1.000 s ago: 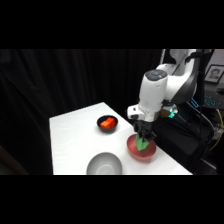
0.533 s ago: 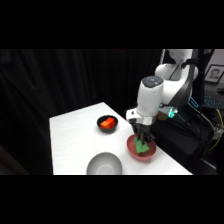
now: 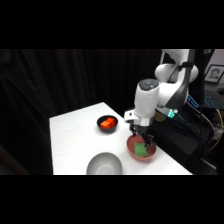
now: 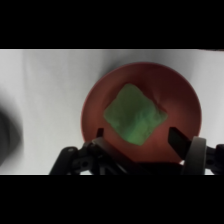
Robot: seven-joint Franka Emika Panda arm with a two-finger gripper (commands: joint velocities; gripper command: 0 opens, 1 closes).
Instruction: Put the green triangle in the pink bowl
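- My pincer hangs just above the pink bowl at the table's near right edge; seen from the wrist, it sits over the bowl's rim.
- Fingers spread wide and released, gripping nothing; the tips stand either side of the block, clear of it.
- Green triangle lies flat inside the pink bowl, near its middle; from the side it shows as a green patch below my fingers.
- Black bowl holds an orange-red piece, up the white table from the pink bowl.
- Grey bowl stands at the near edge, left of the pink one, apart from it.
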